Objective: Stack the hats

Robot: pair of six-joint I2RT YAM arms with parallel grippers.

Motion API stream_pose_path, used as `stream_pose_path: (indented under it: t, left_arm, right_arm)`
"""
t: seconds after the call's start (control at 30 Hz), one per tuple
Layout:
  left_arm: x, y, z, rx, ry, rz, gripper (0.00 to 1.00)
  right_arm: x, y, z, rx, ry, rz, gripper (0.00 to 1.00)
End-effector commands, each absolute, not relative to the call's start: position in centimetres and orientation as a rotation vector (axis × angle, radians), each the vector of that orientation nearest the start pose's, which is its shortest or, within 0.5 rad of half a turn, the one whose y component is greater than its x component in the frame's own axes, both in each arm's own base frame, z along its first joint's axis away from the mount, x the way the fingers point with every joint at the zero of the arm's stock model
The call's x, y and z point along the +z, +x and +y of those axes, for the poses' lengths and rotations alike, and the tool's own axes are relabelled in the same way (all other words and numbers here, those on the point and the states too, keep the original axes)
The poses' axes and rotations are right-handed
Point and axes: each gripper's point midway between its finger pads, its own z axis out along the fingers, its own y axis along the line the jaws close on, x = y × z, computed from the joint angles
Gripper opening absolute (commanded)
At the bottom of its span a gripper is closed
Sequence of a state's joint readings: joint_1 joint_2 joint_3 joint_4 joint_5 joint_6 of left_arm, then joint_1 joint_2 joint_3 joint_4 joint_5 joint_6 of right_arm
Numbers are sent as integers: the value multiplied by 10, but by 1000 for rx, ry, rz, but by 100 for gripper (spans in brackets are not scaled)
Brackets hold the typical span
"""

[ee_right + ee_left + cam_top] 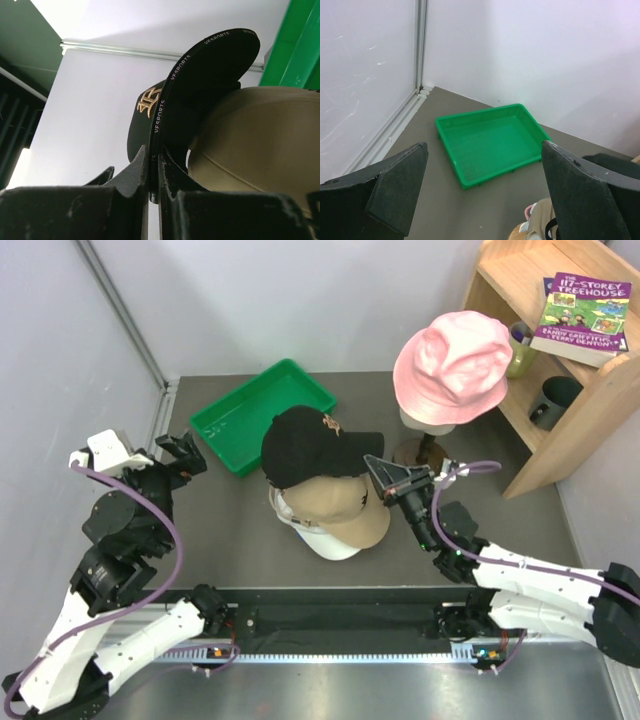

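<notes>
A black cap [305,445] is held in the air above a tan cap [345,510], which lies on a white cap [320,538], mid-table. My right gripper [375,468] is shut on the black cap's peak; in the right wrist view the peak [200,85] stands edge-on between the closed fingers [135,175], beside the tan cap [260,140]. A pink hat [452,365] rests on a cream head stand [428,420] at the back right. My left gripper [185,452] is open and empty, left of the pile, by the green tray. No blue cap is in view.
A green tray [262,412] lies at the back left and also shows in the left wrist view [490,145]. A wooden shelf [560,370] with a book [582,315] and cups stands at the right. White walls close the left and back.
</notes>
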State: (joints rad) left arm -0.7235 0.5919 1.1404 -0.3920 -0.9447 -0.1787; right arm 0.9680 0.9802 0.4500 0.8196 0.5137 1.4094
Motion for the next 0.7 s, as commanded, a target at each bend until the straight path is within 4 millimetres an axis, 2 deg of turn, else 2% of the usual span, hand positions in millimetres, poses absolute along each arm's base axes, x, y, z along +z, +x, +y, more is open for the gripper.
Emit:
stream_pose_path:
  t: [0.0, 0.03, 0.1, 0.13, 0.2, 0.23, 0.3, 0.33, 0.57, 0.6, 0.67]
  left_arm:
    - [445, 213, 1, -53, -421, 1381, 99]
    - [444, 213, 2, -42, -420, 1381, 99]
    - [444, 214, 3, -32, -420, 1383, 99]
    - [444, 213, 4, -30, -423, 1381, 99]
    - [444, 212, 6, -28, -428, 1377, 99]
    - [445, 211, 7, -25, -428, 1375, 99]
    - [445, 211, 8, -23, -430, 1372, 99]
    - [446, 210, 9, -16, -431, 1372, 99]
    - [446, 209, 11, -18, -446, 1366, 99]
    - [448, 208, 12, -24, -449, 1362, 99]
    - [446, 210, 8, -34, -435, 1367, 99]
  right_arm:
    - [352, 218, 240, 1739, 769, 1192, 0]
    - [339, 218, 238, 1718, 778, 1217, 0]
    - [332, 214, 227, 1716, 814, 1216, 0]
    - [319, 214, 225, 1695, 828, 1244, 0]
    - [316, 210, 219, 1697, 834, 1248, 0]
    - [304, 210, 220, 1666, 836, 1297, 0]
    - [294, 208, 220, 1659, 841, 1327, 0]
    - [283, 209, 221, 1645, 849, 1354, 0]
    - [243, 206, 214, 1639, 918, 1387, 0]
    - [232, 206, 212, 1630, 936, 1399, 0]
    - [225, 205, 210, 1645, 957, 1395, 0]
